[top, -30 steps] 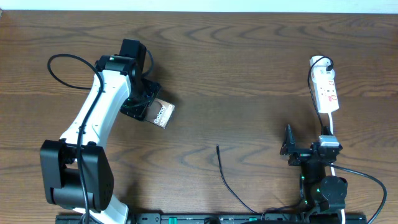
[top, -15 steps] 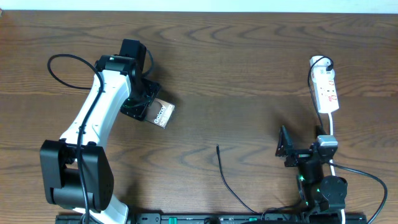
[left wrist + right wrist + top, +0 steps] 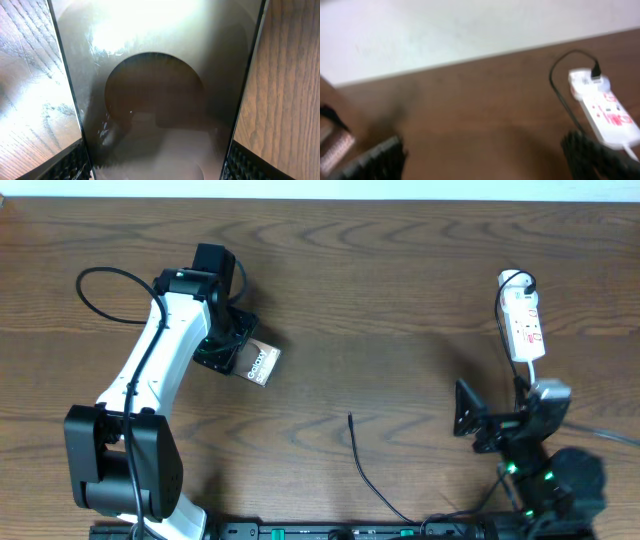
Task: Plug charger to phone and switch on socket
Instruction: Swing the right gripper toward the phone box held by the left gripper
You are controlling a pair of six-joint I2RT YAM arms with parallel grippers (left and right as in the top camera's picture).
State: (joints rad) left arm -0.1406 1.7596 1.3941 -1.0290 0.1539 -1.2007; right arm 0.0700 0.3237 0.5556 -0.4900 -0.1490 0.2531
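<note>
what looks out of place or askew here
Nothing looks spilled or damaged. The phone is held up at a slant on the left. The charger trails loose mid-table, its tip well apart from the phone and plugged into nothing. The right wrist view is blurred.

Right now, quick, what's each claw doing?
Left claw: closed on the phone.
Right claw: open, holding nothing.
</note>
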